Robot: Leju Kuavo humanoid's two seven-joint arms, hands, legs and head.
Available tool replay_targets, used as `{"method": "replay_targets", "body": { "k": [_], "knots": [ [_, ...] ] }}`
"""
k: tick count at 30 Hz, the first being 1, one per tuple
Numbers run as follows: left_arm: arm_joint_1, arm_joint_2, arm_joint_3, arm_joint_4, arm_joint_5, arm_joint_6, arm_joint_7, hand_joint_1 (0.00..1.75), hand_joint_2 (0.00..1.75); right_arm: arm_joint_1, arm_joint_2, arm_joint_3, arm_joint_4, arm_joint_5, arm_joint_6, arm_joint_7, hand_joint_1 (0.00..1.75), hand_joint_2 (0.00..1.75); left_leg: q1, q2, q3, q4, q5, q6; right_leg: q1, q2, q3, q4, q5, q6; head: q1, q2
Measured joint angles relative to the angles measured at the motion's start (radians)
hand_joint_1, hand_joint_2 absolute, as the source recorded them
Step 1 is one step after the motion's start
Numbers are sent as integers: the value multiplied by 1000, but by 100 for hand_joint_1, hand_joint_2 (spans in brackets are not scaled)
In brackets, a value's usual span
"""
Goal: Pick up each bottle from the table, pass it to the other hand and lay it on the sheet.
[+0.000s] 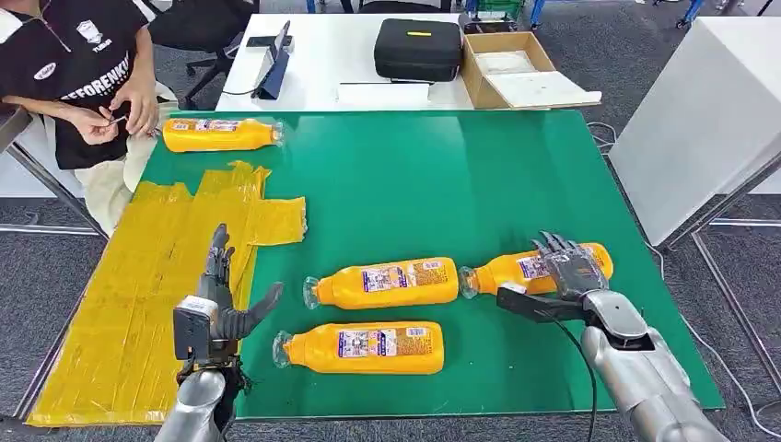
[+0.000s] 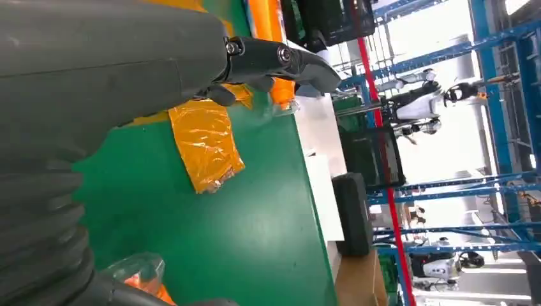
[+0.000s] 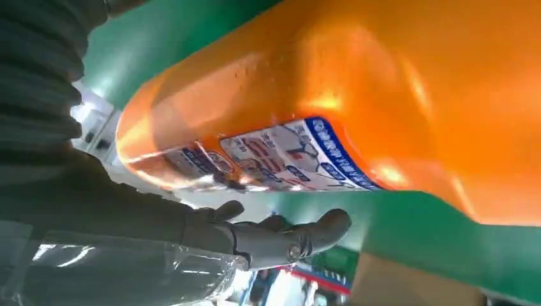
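Observation:
Four orange bottles lie on the green table [image 1: 442,175]. One bottle [image 1: 221,134] is at the far left by the yellow sheet [image 1: 138,295], one [image 1: 382,283] lies in the middle, and one [image 1: 359,347] lies near the front. My right hand [image 1: 569,267] is spread over the rightmost bottle [image 1: 516,268], fingers stretched across its body and thumb on the near side. In the right wrist view this bottle [image 3: 357,83] looms close, with a strip of green between it and the fingers [image 3: 287,236]. My left hand [image 1: 221,299] hovers empty at the sheet's right edge, fingers apart.
A person sits at the far left corner, hands [image 1: 124,110] close to the far bottle. Beyond the green table stands a white table with a black case [image 1: 417,46], a cardboard box [image 1: 516,69] and a tablet [image 1: 274,60]. Another white table [image 1: 709,101] stands to the right.

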Motion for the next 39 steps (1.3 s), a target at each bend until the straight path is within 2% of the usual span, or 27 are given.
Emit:
{"method": "replay_targets", "body": {
  "k": [6,11,17,18,19,20,21,35,39],
  "knots": [
    [-24,8,-2,47,16,13,-1,0,175,-50,-18,11,76,-27,37,37,0,175,0,-1,4,0,1,1,0,-1,5,0,0,0,0,0],
    [-15,14,-1,63,34,23,-9,0,175,-54,-58,11,92,-31,-2,53,0,175,-1,-2,4,0,1,1,-1,-1,6,0,1,1,0,0],
    [-7,15,0,66,32,24,-10,0,175,-68,-68,12,117,-10,-18,77,0,175,-1,-2,3,0,1,1,-1,-1,5,0,1,1,0,0],
    [-8,15,0,66,30,23,-7,0,175,-71,-66,13,125,-6,-18,81,17,175,-1,-2,3,0,1,1,-1,-1,5,0,1,1,0,0],
    [-10,15,0,69,28,22,-5,0,175,-75,-64,14,133,-5,-18,84,117,175,-1,-2,4,0,1,1,-1,-1,5,0,1,1,0,0],
    [-12,15,0,72,25,21,-1,0,175,-77,-61,16,142,-3,-18,85,141,175,-1,-2,4,0,1,1,0,-1,5,0,1,1,0,0],
    [-12,15,0,73,24,20,0,0,175,-78,-59,16,149,-3,-18,86,159,175,0,-1,4,0,1,1,0,-1,5,0,1,1,0,0],
    [-11,18,2,103,33,19,-5,0,175,-82,-47,19,195,-10,-39,47,152,175,-1,0,6,0,1,2,0,0,6,0,2,2,0,0],
    [-10,18,2,107,33,21,-6,0,175,-83,-47,19,198,-11,-39,47,166,175,0,0,6,0,1,2,0,0,6,0,1,2,0,0]
  ]
}}
